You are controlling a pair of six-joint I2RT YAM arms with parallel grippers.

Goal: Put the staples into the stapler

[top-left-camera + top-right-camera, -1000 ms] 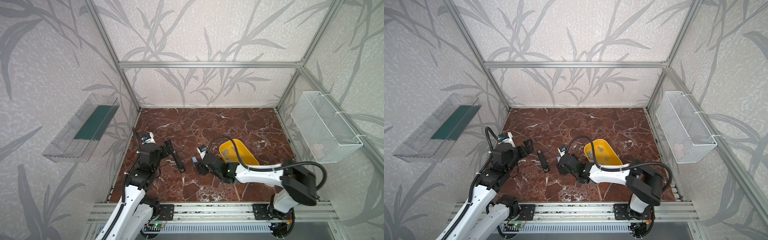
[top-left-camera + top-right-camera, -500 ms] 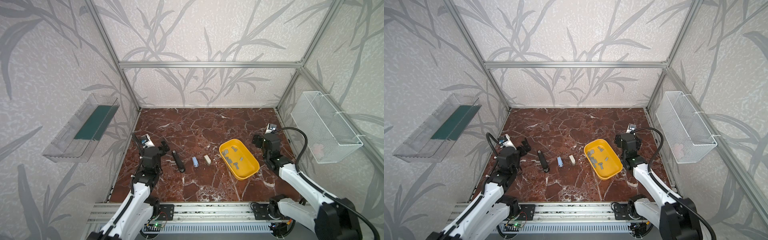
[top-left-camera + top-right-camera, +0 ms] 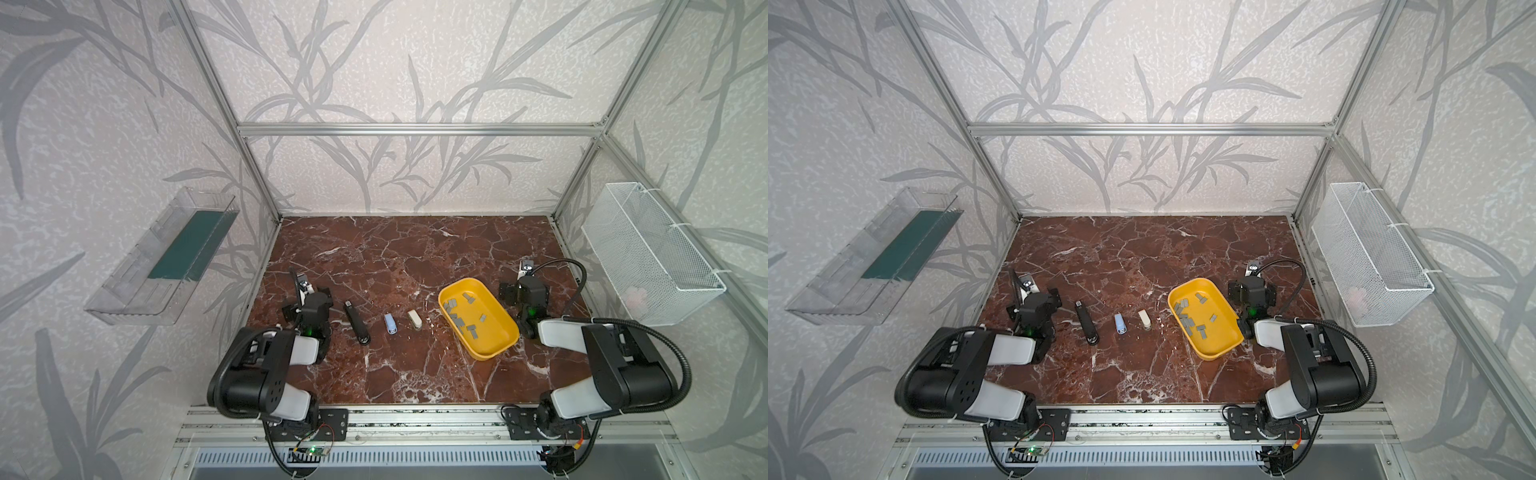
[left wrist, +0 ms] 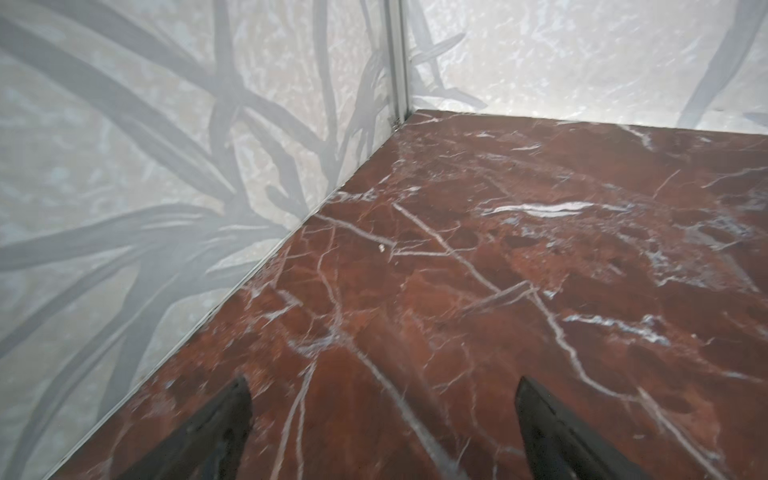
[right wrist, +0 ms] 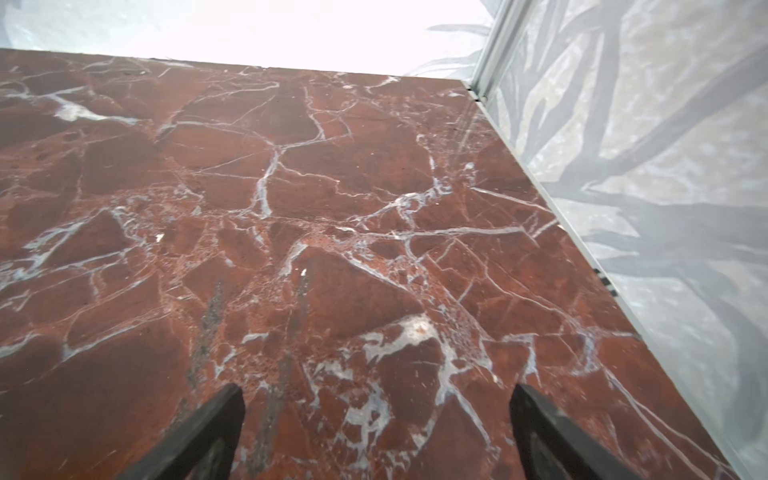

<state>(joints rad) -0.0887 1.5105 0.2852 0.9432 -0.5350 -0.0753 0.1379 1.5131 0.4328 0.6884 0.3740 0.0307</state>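
Several small grey staples lie loose in a yellow tray right of centre. A long black stapler, a small blue stapler and a small cream stapler lie in a row on the red marble. My left gripper stands open and empty just left of the black stapler. Beside the tray's right side my right gripper is open and empty. Both wrist views show only bare marble and walls.
A clear plastic shelf hangs on the left wall and a white wire basket on the right wall. Aluminium frame posts mark the back corners. Both arms are folded low near the front rail.
My right arm has pulled back from the small staplers in the middle to the right of the tray, its jaws opening wider. The left arm has folded back a little.
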